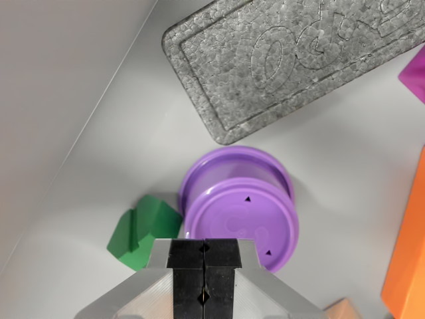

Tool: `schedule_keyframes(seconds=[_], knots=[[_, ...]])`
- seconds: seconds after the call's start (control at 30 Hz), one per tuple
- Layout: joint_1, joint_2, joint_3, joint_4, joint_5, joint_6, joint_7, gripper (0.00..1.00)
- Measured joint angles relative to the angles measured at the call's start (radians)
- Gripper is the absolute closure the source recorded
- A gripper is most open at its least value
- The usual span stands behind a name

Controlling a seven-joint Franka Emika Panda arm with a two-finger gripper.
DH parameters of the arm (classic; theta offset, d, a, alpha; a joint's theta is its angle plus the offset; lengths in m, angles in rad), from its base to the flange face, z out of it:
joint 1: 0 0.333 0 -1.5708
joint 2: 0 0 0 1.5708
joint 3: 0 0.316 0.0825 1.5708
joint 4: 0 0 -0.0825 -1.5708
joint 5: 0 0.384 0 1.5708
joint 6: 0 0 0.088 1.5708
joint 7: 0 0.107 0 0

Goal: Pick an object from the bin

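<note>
While gripper (204,266) closed, cup (240,207) just ahead.

Single wrist cam, looking straight down into the bin (80,133).
Close range; gripper (204,279) fills the bottom edge, bin wall at left.

I see a purple cup (242,206), green block (143,229), grey speckled foam (292,60) with embossed lettering, orange block (408,246), magenta piece (415,73), pale grey bin (99,166), black jaws on silver.
</note>
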Motion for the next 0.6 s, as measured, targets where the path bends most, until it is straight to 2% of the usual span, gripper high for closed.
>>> schedule_keyframes(seconds=[0.23, 0.6], knots=[[0.000, -0.007, 0.000, -0.001, 0.000, -0.006, 0.000, 1.00], [-0.004, -0.069, 0.007, -0.009, 0.010, -0.061, -0.006, 1.00]])
